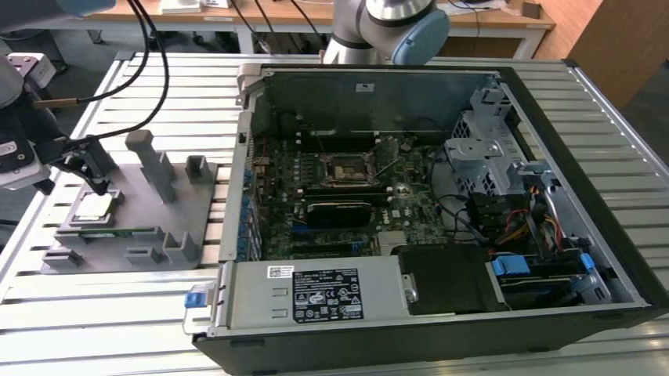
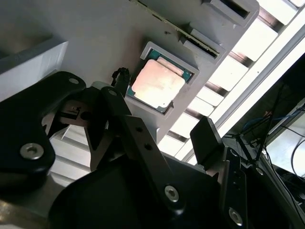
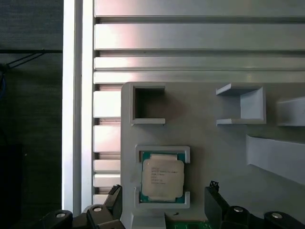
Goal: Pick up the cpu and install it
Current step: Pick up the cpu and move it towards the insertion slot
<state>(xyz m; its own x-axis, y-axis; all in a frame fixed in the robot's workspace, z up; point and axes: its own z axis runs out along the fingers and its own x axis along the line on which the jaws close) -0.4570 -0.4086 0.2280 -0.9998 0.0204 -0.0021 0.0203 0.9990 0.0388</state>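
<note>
Hovers with the gripper [image 3: 164, 190] released, fingers spread either side of the cpu [image 3: 162, 178], seated flat in a square pocket of the grey fixture tray [image 3: 205, 138] beside the open computer case [image 1: 377, 94].

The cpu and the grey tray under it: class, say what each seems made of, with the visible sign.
The cpu: likely a metal lid, pale silvery with dull sheen, on a green board rim. The grey tray: probably plastic, uniform matte grey, blocky walls, no glint.
</note>
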